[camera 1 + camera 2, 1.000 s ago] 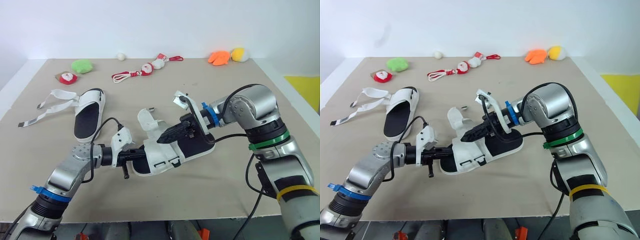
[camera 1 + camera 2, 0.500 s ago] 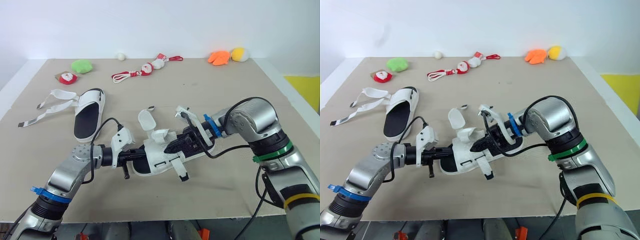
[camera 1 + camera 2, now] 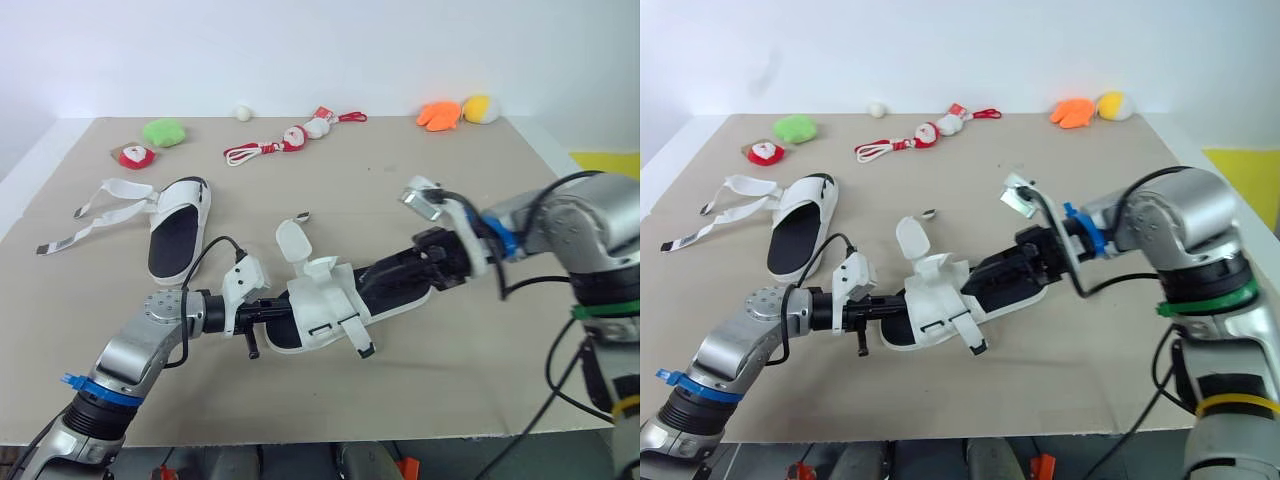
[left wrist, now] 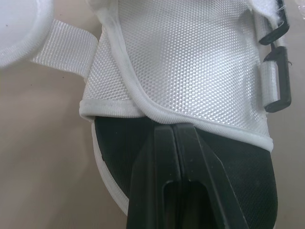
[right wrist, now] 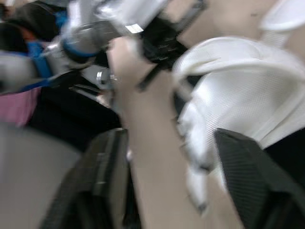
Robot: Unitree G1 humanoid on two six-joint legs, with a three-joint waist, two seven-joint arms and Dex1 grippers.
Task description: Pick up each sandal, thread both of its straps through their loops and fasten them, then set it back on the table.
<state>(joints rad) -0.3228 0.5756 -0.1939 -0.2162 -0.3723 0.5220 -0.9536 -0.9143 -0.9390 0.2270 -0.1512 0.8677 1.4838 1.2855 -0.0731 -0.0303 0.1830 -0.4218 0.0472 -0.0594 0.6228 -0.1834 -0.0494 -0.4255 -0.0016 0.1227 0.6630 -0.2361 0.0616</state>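
Note:
A white sandal (image 3: 335,300) with a black insole lies mid-table, its upper folded over and one strap end (image 3: 358,338) sticking out at the front. My left gripper (image 3: 268,310) is shut, and its joined fingers (image 4: 176,162) rest on the insole at the toe, under the white mesh upper (image 4: 186,62). Over the sandal's heel end, my right gripper (image 3: 395,272) stands open; its two fingers (image 5: 248,176) are spread wide with nothing between them. A second sandal (image 3: 178,235) lies at the left with its straps (image 3: 100,205) undone and splayed on the table.
Small toys line the far edge: a green plush (image 3: 164,131), a red and white one (image 3: 135,156), a corded Santa figure (image 3: 290,137), a white ball (image 3: 241,112), and orange (image 3: 437,116) and yellow (image 3: 480,108) plushes.
My right gripper let go of the sandal's strap, opened wide and drew back to the right. The folded upper now lies on the sandal. The left gripper has stayed put.

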